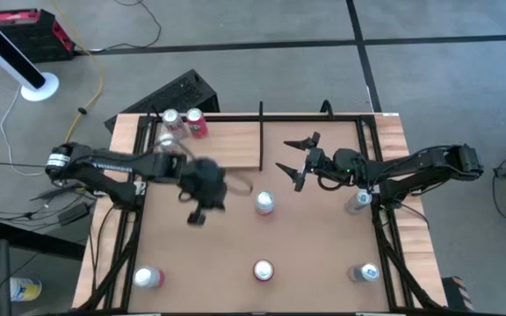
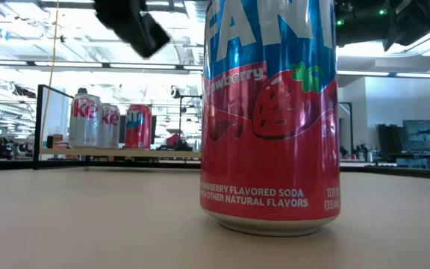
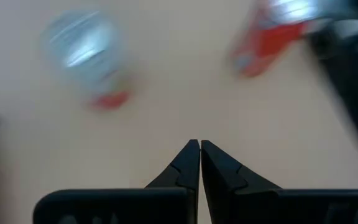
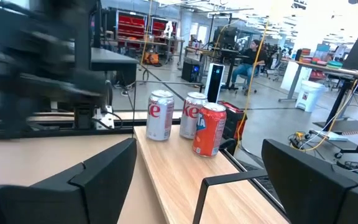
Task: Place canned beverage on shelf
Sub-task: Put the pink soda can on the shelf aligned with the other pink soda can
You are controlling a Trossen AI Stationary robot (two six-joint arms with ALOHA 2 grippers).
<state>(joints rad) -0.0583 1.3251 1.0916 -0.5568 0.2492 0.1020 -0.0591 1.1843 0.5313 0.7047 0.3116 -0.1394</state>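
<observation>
Three cans (image 1: pixel 181 121) are already standing on the pale wood shelf (image 1: pixel 227 140), and the left gripper (image 1: pixel 202 195) is hanging over the brown tabletop (image 1: pixel 306 246) with its fingers pinched together and empty, so I'd say it's between cans right now. The closest one looks like the silver-topped can (image 1: pixel 264 204) mid-table, so the next move calls for opening up and dropping around it. The right gripper (image 1: pixel 299 162) is sitting spread wide by the shelf's end, holding nothing.
</observation>
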